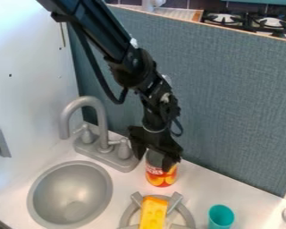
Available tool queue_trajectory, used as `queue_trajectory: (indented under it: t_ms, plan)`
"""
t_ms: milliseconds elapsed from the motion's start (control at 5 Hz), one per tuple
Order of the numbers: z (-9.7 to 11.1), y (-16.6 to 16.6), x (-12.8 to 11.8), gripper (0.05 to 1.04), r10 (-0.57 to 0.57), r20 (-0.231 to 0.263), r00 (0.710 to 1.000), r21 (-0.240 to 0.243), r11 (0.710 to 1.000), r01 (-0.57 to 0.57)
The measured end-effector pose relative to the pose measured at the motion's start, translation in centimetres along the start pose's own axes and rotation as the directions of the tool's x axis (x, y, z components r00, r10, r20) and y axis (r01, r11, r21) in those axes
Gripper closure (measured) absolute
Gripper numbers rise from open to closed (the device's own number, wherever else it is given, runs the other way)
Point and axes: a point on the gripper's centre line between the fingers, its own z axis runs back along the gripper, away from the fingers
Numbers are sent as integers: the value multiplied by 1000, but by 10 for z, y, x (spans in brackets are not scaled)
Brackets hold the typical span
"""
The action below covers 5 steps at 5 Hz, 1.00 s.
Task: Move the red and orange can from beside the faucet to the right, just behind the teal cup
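- Camera view: gripper [153,163] at top of can [161,177]; from where I stand, cannot tell whether it grasps the can or is released.
- Can upright on counter [200,180], near faucet [101,117], behind burner [129,214] bearing cheese [153,214].
- Judgement: centred, even contact suits; skewed pressure could tip it.

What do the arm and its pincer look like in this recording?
The arm is black and segmented, with chunky joints and a few small pale spots. A black cable runs loosely alongside it in a loop. The pincer is black too, broad and angular, below a thin greyish ring.
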Motion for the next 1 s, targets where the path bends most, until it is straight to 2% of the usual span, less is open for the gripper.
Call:
queue_trajectory:
  t_ms: [200,400,600,800,1000]
  plan:
    - [-13,9,11,79,14,-48,999,-35,999,-16]
    - [-11,12,14,79,19,-80,997,-30,999,-21]
    - [-21,13,11,79,21,-110,994,-14,1000,-23]
    - [-23,12,15,79,23,-87,996,-17,1000,-25]
    - [-28,16,14,79,41,-100,994,14,999,-40]
